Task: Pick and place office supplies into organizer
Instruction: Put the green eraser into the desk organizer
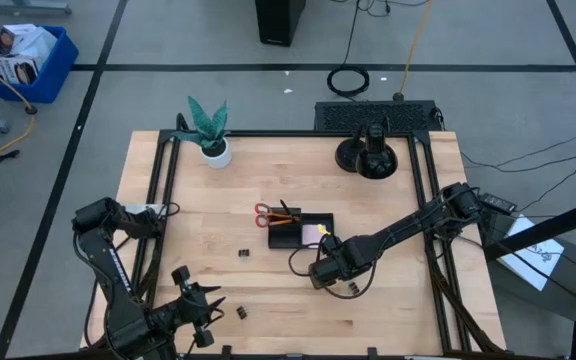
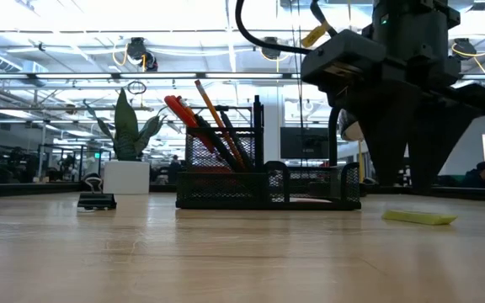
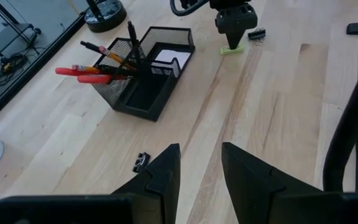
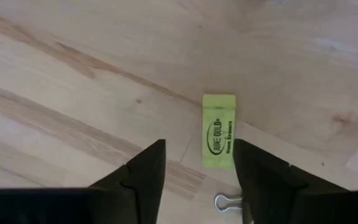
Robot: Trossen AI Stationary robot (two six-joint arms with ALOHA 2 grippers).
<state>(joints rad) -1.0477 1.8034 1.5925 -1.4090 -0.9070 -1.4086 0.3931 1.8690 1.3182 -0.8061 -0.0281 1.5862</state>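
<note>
Organizer (image 1: 301,232), a black mesh tray, sits near the middle of the table (image 1: 388,310) and holds red-handled scissors (image 1: 266,214), pencils and pens (image 2: 217,126), and a white sticky-note pad (image 1: 314,234). Just beside its near right corner hangs the right gripper (image 4: 197,163), fingers spread, pointing down at a yellow-green eraser (image 4: 219,129) lying flat on the wood, apart from the fingers. Binder clips lie loose: one (image 1: 244,254) near the organizer's front left, another (image 4: 227,201) by the eraser. Well away from the organizer, at the table's front left, waits the left gripper (image 3: 199,168), spread and empty.
</note>
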